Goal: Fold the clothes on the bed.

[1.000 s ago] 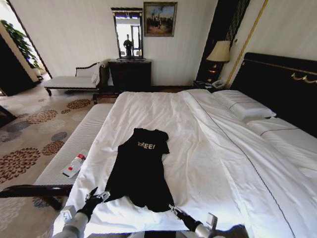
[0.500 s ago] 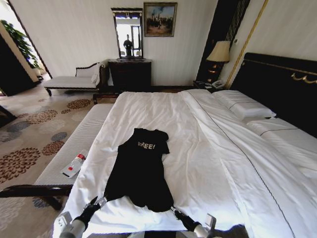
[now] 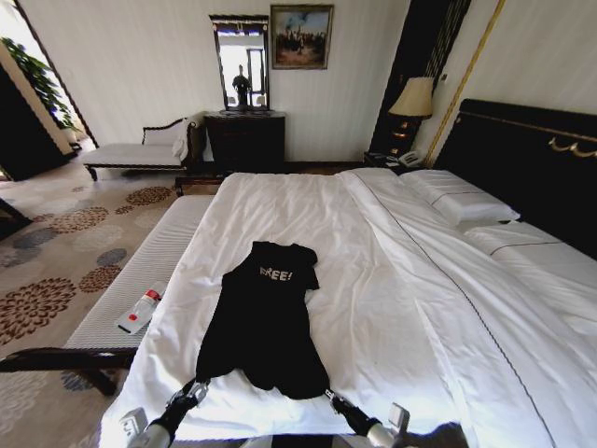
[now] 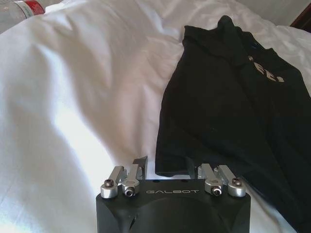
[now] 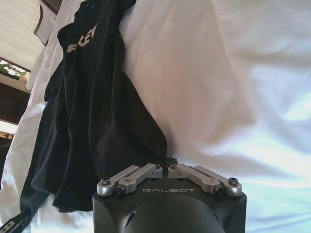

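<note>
while the t-shirt [image 3: 263, 317] lies lengthwise ahead, left gripper [image 3: 194, 389] is closing at its hem corner. right gripper [image 3: 328, 396] pinches the other corner.

T-shirt [image 3: 264, 317]: black matt cotton-like cloth, softly creased. Bed [image 3: 392, 280]: white smooth cloth, wrinkled; headboard [image 3: 522, 159] dark glossy wood. Left pincer [image 4: 167, 171]: matt black housing, bare metal linkages.

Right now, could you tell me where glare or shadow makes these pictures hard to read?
Head view: the black T-shirt reads as a flat dark shape with its folds lost, though the white lettering stays legible; the mirror is blown out by bright light. Left wrist view: the white duvet glares beside the left gripper. Right wrist view: the sheet near the right gripper is washed out.
</note>
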You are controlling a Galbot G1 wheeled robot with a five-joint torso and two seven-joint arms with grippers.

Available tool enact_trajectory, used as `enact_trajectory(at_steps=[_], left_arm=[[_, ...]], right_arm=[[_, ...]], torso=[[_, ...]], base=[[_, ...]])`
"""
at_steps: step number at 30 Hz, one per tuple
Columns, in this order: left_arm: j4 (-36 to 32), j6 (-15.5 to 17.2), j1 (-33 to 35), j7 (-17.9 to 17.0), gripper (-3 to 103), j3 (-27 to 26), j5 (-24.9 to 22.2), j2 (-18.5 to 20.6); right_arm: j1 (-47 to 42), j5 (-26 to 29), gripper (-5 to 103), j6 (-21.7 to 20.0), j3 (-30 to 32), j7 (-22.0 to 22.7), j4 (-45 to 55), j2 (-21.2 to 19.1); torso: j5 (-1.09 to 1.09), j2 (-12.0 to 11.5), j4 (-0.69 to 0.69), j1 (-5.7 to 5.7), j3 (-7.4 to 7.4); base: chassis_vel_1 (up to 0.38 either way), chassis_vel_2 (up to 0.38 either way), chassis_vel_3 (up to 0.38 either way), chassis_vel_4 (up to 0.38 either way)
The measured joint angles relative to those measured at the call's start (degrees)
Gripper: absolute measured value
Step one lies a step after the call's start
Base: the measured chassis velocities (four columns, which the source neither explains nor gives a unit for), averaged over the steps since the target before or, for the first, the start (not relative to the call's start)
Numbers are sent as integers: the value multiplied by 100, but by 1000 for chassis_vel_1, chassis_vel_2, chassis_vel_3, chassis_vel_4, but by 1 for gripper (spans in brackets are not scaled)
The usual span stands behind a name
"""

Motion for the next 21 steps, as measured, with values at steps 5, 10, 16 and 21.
enact_trajectory(at_steps=[5,10,16,21], left_arm=[[0,-6,-9,12,28,-40,-35,26],[-13,-6,-14,14,7,11,-28,7],[-23,-6,10,23,0,24,-28,-15],[-110,-33,121,36,0,-76,-30,-19]], right_arm=[[19,-5,0,12,-3,0,-46,25],[23,-8,0,17,2,0,-53,27],[20,-8,0,19,5,0,-55,12],[-19,-8,0,24,16,5,29,2]], torso=[[0,0,0,0,0],[0,0,0,0,0],[0,0,0,0,0],[0,0,0,0,0]], base=[[0,0,0,0],[0,0,0,0],[0,0,0,0],[0,0,0,0]])
